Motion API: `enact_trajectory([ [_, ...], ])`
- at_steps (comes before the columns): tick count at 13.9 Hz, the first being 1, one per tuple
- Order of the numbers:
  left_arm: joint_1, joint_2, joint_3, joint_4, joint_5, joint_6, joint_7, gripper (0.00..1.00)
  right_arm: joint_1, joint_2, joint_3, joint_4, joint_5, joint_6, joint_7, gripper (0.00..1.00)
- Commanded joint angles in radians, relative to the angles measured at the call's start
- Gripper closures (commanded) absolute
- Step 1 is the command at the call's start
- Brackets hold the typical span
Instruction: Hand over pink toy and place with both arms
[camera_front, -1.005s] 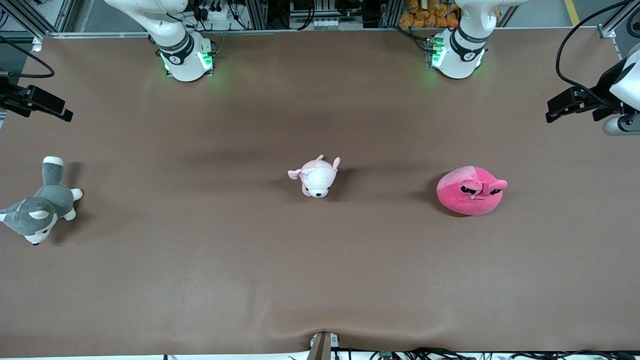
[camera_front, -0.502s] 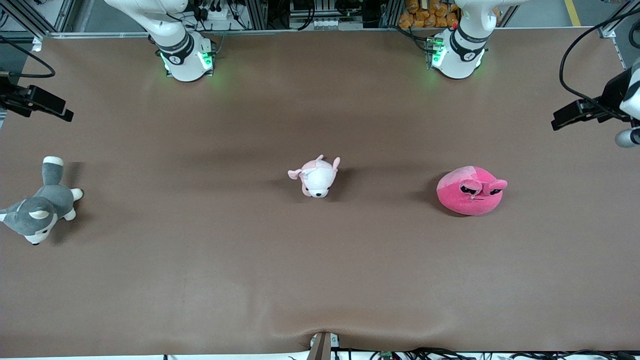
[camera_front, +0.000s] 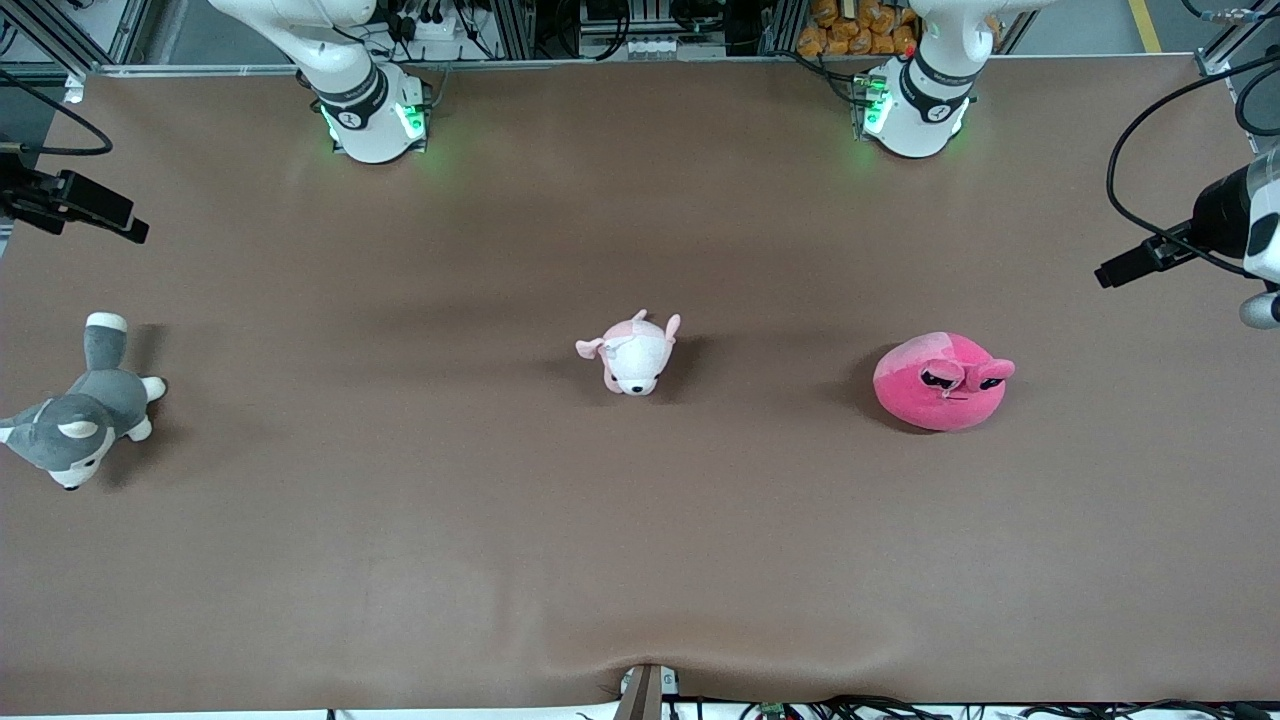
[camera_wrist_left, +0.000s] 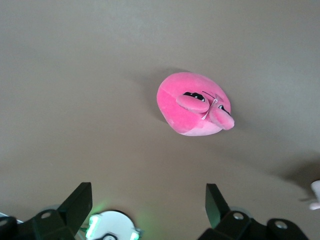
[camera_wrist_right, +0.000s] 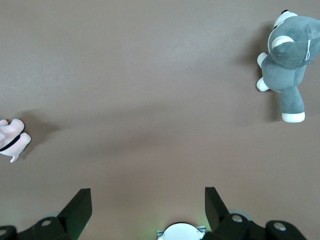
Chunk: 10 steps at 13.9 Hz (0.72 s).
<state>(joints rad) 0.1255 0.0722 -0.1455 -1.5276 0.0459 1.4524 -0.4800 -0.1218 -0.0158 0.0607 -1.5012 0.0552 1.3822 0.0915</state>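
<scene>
From the front view, the pink toy (camera_front: 940, 381) lies on the brown table (camera_front: 640, 560) toward the left arm's end, touching nothing, with bare cloth all round it. The small pale plush (camera_front: 631, 354) lies mid-table, well apart from it, and the grey husky (camera_front: 78, 417) lies at the right arm's end, its head short of the table's edge. The left gripper (camera_front: 1130, 265) is up in the air over the table's edge at the left arm's end, holding nothing. The right gripper (camera_front: 90, 212) hangs over the edge at the right arm's end, waiting.

In the left wrist view, the left gripper (camera_wrist_left: 149, 205) has its fingers (camera_wrist_left: 80, 200) spread wide and empty, the pink toy (camera_wrist_left: 196, 111) below on open table.

In the right wrist view, the right gripper (camera_wrist_right: 148, 205) is likewise spread and empty over bare table, with the husky (camera_wrist_right: 287, 67) and the pale plush (camera_wrist_right: 11, 139) each at the margins.
</scene>
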Motion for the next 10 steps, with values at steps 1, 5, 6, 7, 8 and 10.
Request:
enact_trajectory([
  [1, 0.048, 0.012, -0.006, -0.005, -0.067, 0.02, -0.127, 0.0, -0.004, 0.002, 0.007, 0.018, 0.002, -0.014, 0.005, 0.0],
  [5, 0.063, 0.012, -0.006, -0.081, -0.13, 0.101, -0.352, 0.0, -0.004, 0.004, 0.008, 0.018, 0.002, -0.012, 0.005, 0.0],
  [6, 0.062, 0.012, -0.008, -0.103, -0.141, 0.129, -0.411, 0.0, -0.004, 0.004, 0.007, 0.018, 0.002, -0.011, 0.005, 0.0],
  [7, 0.06, 0.012, -0.012, -0.126, -0.143, 0.149, -0.474, 0.0, -0.004, 0.004, 0.007, 0.018, 0.002, -0.011, 0.005, 0.0],
  [8, 0.06, 0.012, -0.014, -0.153, -0.146, 0.17, -0.524, 0.0, -0.004, 0.004, 0.007, 0.018, 0.002, -0.011, 0.005, 0.0],
  [10, 0.062, 0.012, -0.014, -0.221, -0.146, 0.213, -0.578, 0.0, -0.004, 0.01, 0.008, 0.018, 0.002, -0.011, 0.005, 0.0],
])
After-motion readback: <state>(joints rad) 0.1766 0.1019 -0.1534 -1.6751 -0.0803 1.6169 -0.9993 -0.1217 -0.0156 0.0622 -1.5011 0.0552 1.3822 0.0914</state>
